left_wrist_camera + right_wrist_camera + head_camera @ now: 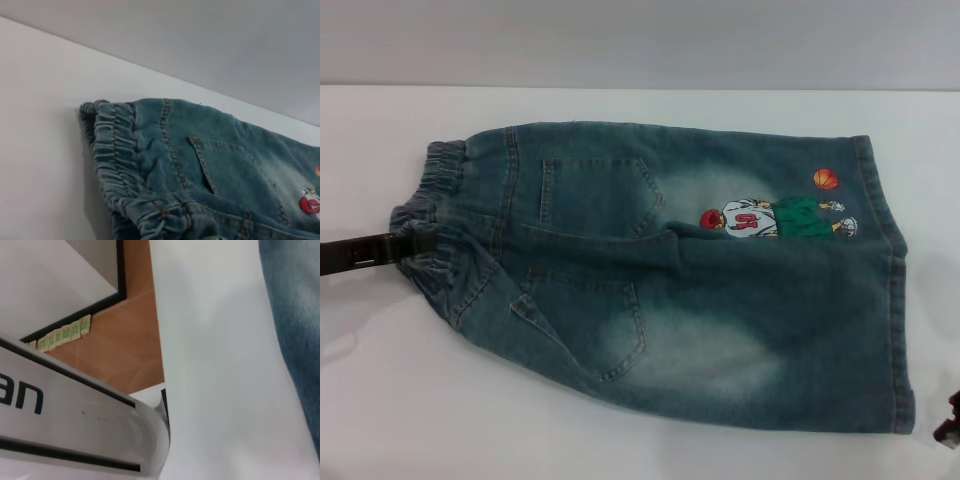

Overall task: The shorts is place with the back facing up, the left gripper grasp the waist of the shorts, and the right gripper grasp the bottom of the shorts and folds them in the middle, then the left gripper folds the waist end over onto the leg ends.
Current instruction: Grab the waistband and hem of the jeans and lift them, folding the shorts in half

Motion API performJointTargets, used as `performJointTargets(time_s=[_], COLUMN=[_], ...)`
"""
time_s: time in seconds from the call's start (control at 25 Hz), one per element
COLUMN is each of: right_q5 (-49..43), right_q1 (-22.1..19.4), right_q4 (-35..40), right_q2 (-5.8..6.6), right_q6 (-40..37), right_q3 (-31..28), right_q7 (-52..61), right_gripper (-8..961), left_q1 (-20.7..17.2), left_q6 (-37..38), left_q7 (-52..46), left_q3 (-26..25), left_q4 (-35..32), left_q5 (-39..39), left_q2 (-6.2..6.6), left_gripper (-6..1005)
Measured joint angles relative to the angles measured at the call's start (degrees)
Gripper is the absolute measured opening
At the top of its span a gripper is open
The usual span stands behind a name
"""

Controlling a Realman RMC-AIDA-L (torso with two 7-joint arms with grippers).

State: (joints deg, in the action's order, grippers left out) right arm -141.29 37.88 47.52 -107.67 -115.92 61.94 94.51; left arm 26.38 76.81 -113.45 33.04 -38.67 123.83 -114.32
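The shorts lie flat on the white table with both back pockets up. The ruched waist is at the left and the straight leg ends are at the right, near the cartoon print. My left gripper reaches in from the left edge and is shut on the bunched middle of the waist. The left wrist view shows the waist close up, slightly lifted. Only a sliver of my right gripper shows at the lower right, beside the leg ends, apart from the cloth.
A grey wall runs behind the table's far edge. In the right wrist view, a strip of denim lies on the table. Beyond the table's edge are brown floor and a white robot body panel.
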Motion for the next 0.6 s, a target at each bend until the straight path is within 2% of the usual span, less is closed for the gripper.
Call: performJointTargets(time_s=[0.6], right_q5=[-4.3], right_q1=[-0.7], right_q4=[0.0], right_q2=[0.17], right_q6=[2.1], right_q3=[-2.3], right_q7=[0.0], right_gripper=[736], left_q1=[0.0], left_q6=[0.0], left_q7=[0.1], left_q3=[0.0], left_q4=[0.0], left_q5=[-0.8], left_q2=[0.04], left_gripper=[46])
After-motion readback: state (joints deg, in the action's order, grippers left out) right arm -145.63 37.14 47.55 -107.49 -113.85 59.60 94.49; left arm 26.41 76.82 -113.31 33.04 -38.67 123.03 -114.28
